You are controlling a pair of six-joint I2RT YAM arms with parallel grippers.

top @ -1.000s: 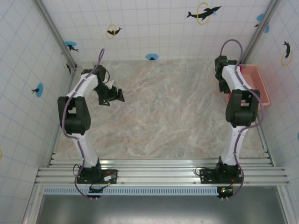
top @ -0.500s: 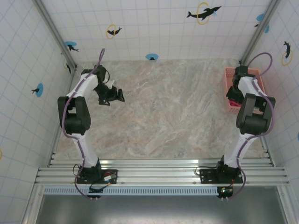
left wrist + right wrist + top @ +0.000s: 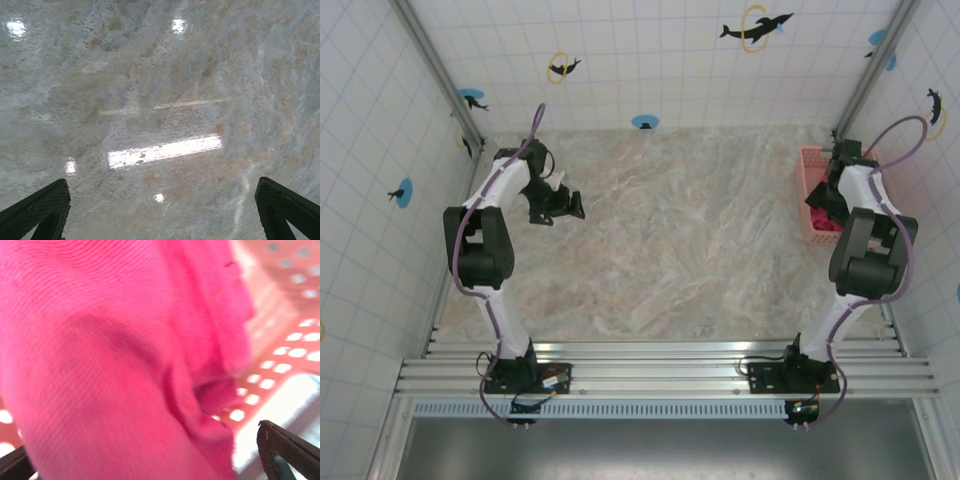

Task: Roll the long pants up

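Observation:
The long pants (image 3: 125, 340) are a bunched mass of bright pink-red cloth lying inside the pale pink basket (image 3: 809, 170) at the table's far right. From above, a small patch of the pants (image 3: 826, 222) shows under my right arm. My right gripper (image 3: 823, 203) is lowered into the basket, right over the cloth. In its wrist view the right gripper (image 3: 150, 460) is open, its dark fingers (image 3: 285, 450) spread to the frame's bottom corners with cloth folds between them. My left gripper (image 3: 565, 205) hovers open over bare table at the back left, with nothing between its fingers (image 3: 42, 207).
The perforated basket wall (image 3: 290, 350) stands close behind the cloth on the right. The marble tabletop (image 3: 680, 240) stretches between the two arms. Tiled walls and metal posts close in the table on three sides.
My right arm has swung to the right and down into the basket, and its jaws have spread wide over the pants. The left arm has not moved.

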